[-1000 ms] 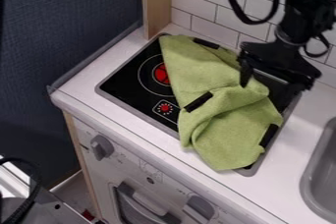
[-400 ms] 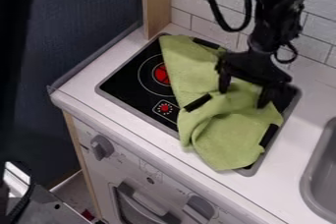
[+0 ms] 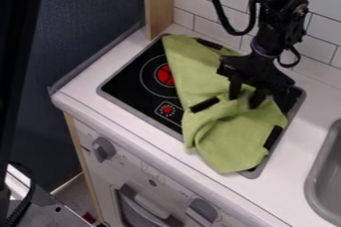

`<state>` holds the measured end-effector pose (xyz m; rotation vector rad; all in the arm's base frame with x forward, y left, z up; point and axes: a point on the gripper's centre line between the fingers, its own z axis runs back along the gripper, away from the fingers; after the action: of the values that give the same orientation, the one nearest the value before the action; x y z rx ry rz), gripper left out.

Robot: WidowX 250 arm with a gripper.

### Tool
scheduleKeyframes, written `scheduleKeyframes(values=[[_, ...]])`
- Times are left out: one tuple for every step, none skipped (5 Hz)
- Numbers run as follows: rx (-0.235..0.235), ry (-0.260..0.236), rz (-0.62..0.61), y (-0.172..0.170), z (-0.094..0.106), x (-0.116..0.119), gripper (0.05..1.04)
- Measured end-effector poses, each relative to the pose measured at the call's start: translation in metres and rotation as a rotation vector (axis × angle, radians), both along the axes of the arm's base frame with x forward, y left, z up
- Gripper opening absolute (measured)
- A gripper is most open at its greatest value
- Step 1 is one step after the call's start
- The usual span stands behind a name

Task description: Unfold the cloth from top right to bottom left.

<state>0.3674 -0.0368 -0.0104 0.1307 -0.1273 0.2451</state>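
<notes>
Over the upper right part of the green cloth (image 3: 223, 139) hangs the black gripper (image 3: 245, 97), pointing down. Its fingers stand partly open, a narrow gap apart, with a raised bit of cloth between their tips. The cloth lies rumpled and folded across the black stovetop (image 3: 133, 79), running from the back edge to the front right corner. Dark strips show on it at the back, middle and right. Part of the cloth behind the gripper is hidden.
A grey sink (image 3: 319, 171) lies at the right of the white counter (image 3: 293, 146). White wall tiles (image 3: 216, 19) rise behind the stovetop, and a wooden post (image 3: 158, 4) stands at its back left. Knobs are on the stove's front.
The gripper has moved left and down onto the cloth, and its fingers have come closer together. The cloth's middle has shifted slightly around the dark strip.
</notes>
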Motion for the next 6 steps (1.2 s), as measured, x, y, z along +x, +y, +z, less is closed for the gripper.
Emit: scheduleKeyframes(values=[[0.020,-0.002,0.014,0.003,0.003,-0.002,0.141],[0.025,-0.031,0.028,0.005,0.022,-0.004,0.051],[0.028,-0.063,0.040,0.013,0.043,-0.011,0.051],[0.059,-0.116,0.088,0.040,0.074,-0.027,0.051],[0.083,-0.156,0.164,0.074,0.092,-0.049,0.051],[0.085,-0.196,0.256,0.106,0.100,-0.069,0.051]])
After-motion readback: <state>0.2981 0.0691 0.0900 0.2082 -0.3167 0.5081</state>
